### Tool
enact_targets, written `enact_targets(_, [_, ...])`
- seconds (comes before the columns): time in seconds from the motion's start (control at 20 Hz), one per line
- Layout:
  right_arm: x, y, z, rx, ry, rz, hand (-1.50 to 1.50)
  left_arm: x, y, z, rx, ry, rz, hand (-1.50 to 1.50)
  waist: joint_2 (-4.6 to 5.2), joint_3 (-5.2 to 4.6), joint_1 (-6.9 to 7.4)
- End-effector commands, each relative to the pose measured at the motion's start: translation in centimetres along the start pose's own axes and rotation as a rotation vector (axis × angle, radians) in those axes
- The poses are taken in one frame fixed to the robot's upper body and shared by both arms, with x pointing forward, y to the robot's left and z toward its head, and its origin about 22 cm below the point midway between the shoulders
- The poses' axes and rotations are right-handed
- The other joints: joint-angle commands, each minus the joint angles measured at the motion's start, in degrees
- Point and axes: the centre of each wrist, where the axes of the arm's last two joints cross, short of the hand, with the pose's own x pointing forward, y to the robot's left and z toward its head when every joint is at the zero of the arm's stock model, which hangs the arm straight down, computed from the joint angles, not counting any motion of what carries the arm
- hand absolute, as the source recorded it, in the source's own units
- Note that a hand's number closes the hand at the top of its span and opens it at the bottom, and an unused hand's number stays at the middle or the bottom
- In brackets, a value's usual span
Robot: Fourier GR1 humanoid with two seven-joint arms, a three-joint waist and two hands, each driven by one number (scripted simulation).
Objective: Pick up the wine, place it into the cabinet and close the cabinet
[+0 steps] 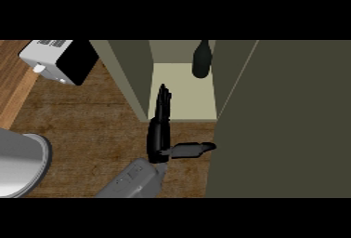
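Observation:
The dark wine bottle [202, 59] stands at the back of the open cabinet, on its pale shelf [184, 95]. My left hand [161, 125] is at the cabinet's front edge with straight fingers pointing into the opening, well short of the bottle. Its thumb [195, 149] sticks out to the right and meets the edge of the wide right door [288, 121], which stands open. On the left is the cabinet's side wall. The hand holds nothing. My right hand does not show.
A white and black appliance [61, 60] sits on the wooden counter [82, 121] at the back left. A grey round vessel [21, 162] is at the left edge. The right door fills the right part of the view.

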Motion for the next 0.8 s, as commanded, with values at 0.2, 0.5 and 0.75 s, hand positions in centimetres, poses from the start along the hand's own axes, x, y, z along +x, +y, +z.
enact_targets(0.2, [1.9,1.0,1.1,0.016,-0.021,-0.015,-1.50,5.1,-0.6,4.5,0.051,-0.016,0.057,-1.50,0.03,-0.03,0.45])
enact_targets(0.5, [0.5,-0.3,1.1,0.024,-0.018,-0.027,-1.50,7.5,1.1,8.3,0.071,-0.033,0.021,-1.50,0.19,0.00,0.28])
enact_targets(0.75, [1.3,-0.7,1.9,0.077,-0.016,-0.028,-1.50,9.9,1.5,8.6,0.034,-0.048,0.081,-1.50,0.23,0.01,-0.01])
